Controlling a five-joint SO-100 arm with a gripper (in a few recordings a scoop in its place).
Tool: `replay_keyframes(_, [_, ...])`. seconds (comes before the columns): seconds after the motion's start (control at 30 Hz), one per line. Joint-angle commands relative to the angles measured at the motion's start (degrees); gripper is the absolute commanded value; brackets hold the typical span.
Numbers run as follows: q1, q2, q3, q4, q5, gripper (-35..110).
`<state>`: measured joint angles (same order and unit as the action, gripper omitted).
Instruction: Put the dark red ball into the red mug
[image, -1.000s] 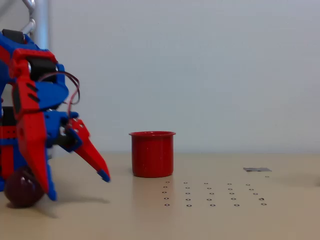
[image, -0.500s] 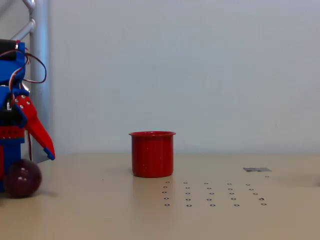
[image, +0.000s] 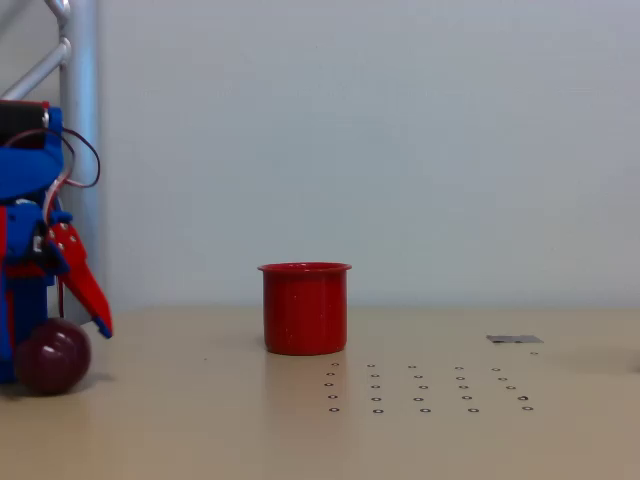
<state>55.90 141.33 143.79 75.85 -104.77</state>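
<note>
The dark red ball (image: 52, 356), a glossy maroon plum-like sphere, sits on the beige table (image: 200, 430) at the far left of the fixed view, free of any grasp. The red-and-blue two-finger gripper (image: 60, 290) hangs just above it, one red finger slanting down to the ball's upper right; the other finger shows only as a strip at the frame edge, and the jaws are spread wide open. The ball lies directly below the pincer. The bright red plastic cup, the red mug (image: 305, 307), stands upright well apart to the right; its inside is hidden from this low angle.
</note>
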Motion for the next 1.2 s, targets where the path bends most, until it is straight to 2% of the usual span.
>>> replay_keyframes(0.0, [-1.76,0.09,-1.14,-0.7,1.49,39])
replay_keyframes(0.2, [-1.23,-0.44,-0.88,-0.53,-1.14,39])
replay_keyframes(0.43, [7.38,-1.05,0.7,2.11,-11.34,39])
replay_keyframes(0.63, [8.09,-1.05,1.67,1.93,-12.39,39])
replay_keyframes(0.93, [9.23,-1.85,2.37,1.93,-15.03,32])
replay_keyframes(1.07, [14.06,-2.99,2.2,-0.18,-19.07,32])
replay_keyframes(1.17, [17.14,-4.04,2.81,-2.64,-21.88,27])
